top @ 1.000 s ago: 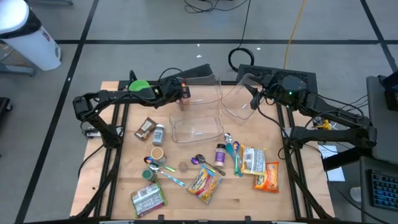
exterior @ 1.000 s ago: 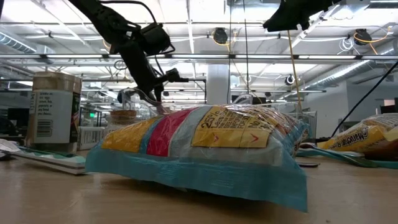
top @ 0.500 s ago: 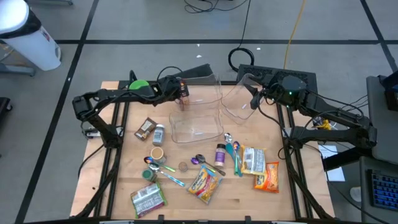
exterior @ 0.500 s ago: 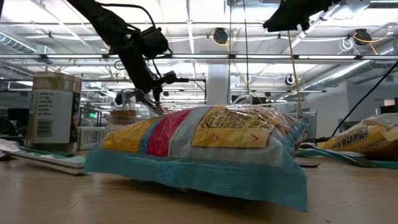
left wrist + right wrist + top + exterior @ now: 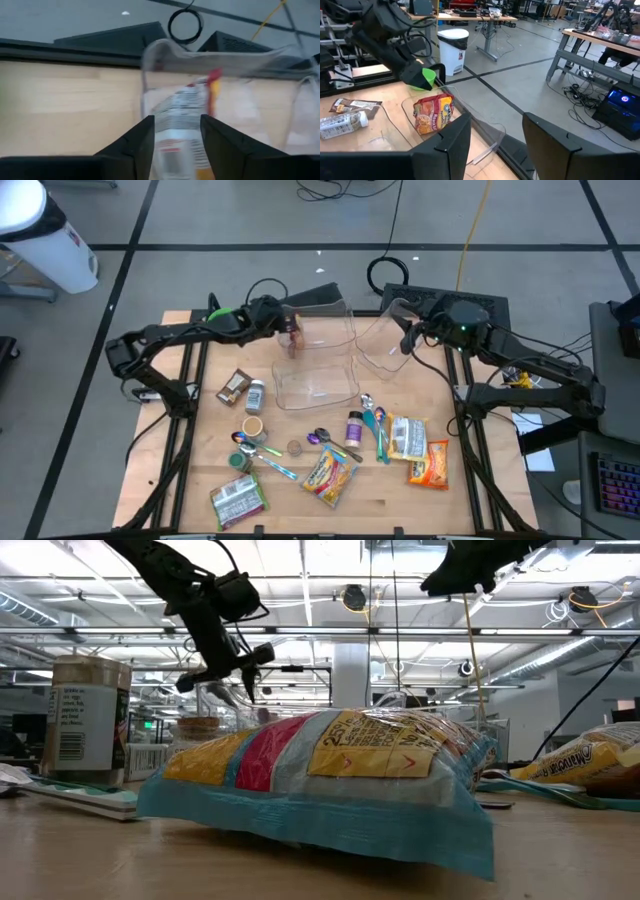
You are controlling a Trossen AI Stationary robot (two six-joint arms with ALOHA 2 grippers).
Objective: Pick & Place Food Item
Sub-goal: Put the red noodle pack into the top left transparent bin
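Three clear containers (image 5: 318,355); one snack packet (image 5: 433,114) inside the rear one, leaning on its wall. Left gripper (image 5: 283,323) just above that packet, fingers parted, released. Right gripper (image 5: 407,340) beside the containers, open, empty.

Snack packet (image 5: 182,127) blurred, cut off at bottom edge of left wrist view. Label text unreadable. In low view, foreground chip bag (image 5: 330,780) hides clear container behind it.
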